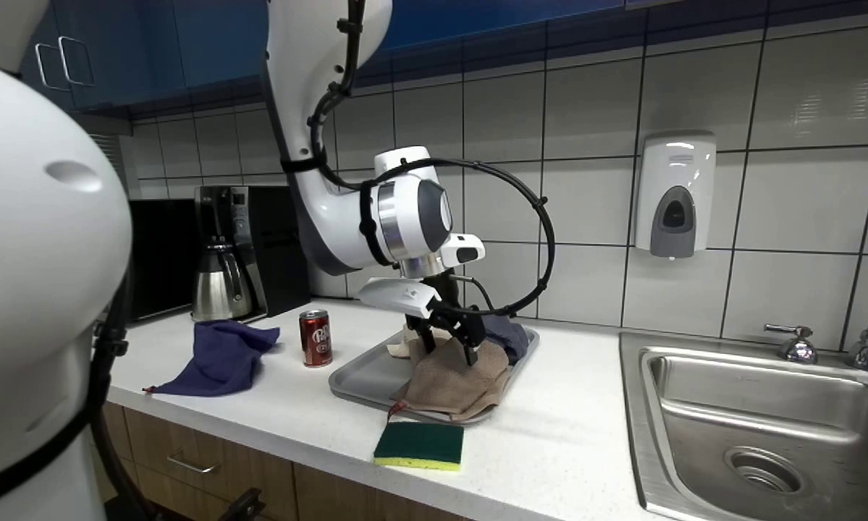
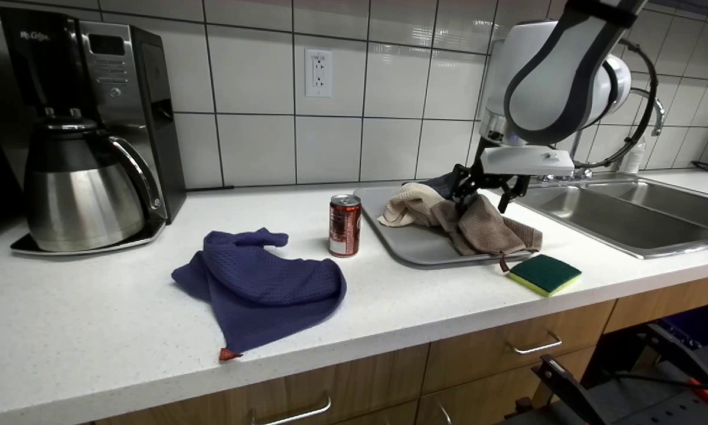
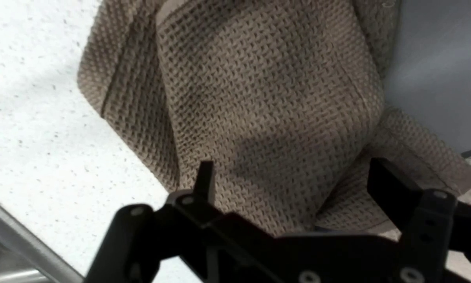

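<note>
In both exterior views my gripper (image 1: 450,353) (image 2: 482,206) points down over a crumpled brown cloth (image 1: 444,383) (image 2: 489,227) on a grey tray (image 1: 368,373) (image 2: 416,245). The wrist view has the gripper (image 3: 292,169) open, its fingers wide apart with the brown cloth (image 3: 259,98) beneath the gap and nothing clamped. Whether the fingertips touch the fabric I cannot tell. A cream cloth (image 2: 410,203) and a dark blue cloth (image 1: 504,336) lie beside it on the tray, partly hidden. Part of the brown cloth hangs over the tray's edge.
A green and yellow sponge (image 1: 419,443) lies just in front of the tray. Left of the tray stand a red can (image 2: 345,226) and a crumpled navy cloth (image 2: 271,277). A coffee maker (image 2: 123,118) is farther left, a steel sink (image 1: 640,434) to the right, a tiled wall behind.
</note>
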You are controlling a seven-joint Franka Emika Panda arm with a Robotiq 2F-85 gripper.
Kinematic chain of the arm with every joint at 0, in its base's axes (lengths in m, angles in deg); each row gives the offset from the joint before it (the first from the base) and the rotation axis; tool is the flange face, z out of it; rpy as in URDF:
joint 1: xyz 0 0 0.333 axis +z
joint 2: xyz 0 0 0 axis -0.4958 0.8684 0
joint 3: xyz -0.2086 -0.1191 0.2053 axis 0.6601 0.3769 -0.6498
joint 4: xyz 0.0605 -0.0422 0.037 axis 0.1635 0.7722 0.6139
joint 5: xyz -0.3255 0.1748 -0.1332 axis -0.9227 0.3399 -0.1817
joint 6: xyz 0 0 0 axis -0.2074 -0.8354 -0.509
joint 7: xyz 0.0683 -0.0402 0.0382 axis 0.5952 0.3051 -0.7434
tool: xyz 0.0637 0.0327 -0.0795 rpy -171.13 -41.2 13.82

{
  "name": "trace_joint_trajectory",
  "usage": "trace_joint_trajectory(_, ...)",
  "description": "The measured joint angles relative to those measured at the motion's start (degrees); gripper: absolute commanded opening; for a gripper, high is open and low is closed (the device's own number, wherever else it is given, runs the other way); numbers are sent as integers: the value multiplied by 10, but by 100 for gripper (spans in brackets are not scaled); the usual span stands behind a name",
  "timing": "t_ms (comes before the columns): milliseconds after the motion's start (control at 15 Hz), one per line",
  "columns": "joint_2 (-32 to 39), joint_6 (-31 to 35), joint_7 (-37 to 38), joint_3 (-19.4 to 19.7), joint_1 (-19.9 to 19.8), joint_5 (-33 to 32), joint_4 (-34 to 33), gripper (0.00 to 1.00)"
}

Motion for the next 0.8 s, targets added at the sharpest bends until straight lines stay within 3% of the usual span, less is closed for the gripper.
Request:
trace_joint_trajectory(600, 35, 0, 14, 27, 12, 1, -12, 100)
trace_joint_trajectory(667, 38, 0, 15, 27, 12, 1, -13, 75)
trace_joint_trajectory(733, 40, 0, 16, 27, 12, 2, -14, 74)
trace_joint_trajectory(800, 42, 0, 16, 27, 12, 3, -15, 66)
